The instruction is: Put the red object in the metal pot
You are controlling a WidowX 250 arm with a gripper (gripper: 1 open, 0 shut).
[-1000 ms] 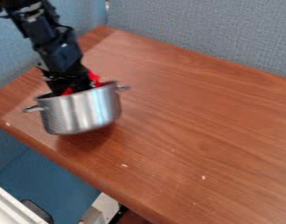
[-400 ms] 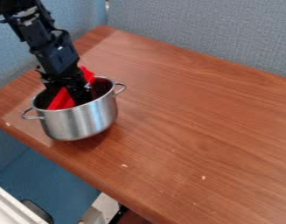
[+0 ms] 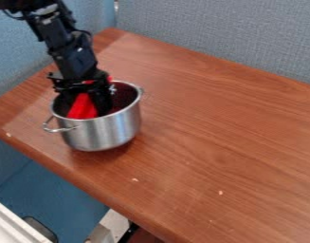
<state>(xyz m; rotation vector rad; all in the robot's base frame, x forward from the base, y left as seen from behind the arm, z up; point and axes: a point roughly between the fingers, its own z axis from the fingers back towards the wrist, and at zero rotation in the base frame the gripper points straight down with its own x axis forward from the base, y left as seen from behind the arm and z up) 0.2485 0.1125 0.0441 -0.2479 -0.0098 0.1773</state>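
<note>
A shiny metal pot [image 3: 104,126] with small loop handles stands near the table's left front edge. Inside it leans the red object [image 3: 82,106], a bright red block resting against the pot's left inner wall. My black gripper [image 3: 89,87] points down into the pot's mouth, its fingers shut on the upper end of the red object. The lower end of the block is hidden by the pot's wall.
The wooden table [image 3: 208,123] stretches to the right and back of the pot. Its front edge runs close below the pot. A blue-grey wall [image 3: 233,28] stands behind the table.
The gripper with the red object has sunk deeper into the pot. The pot has shifted to the right and back on the table.
</note>
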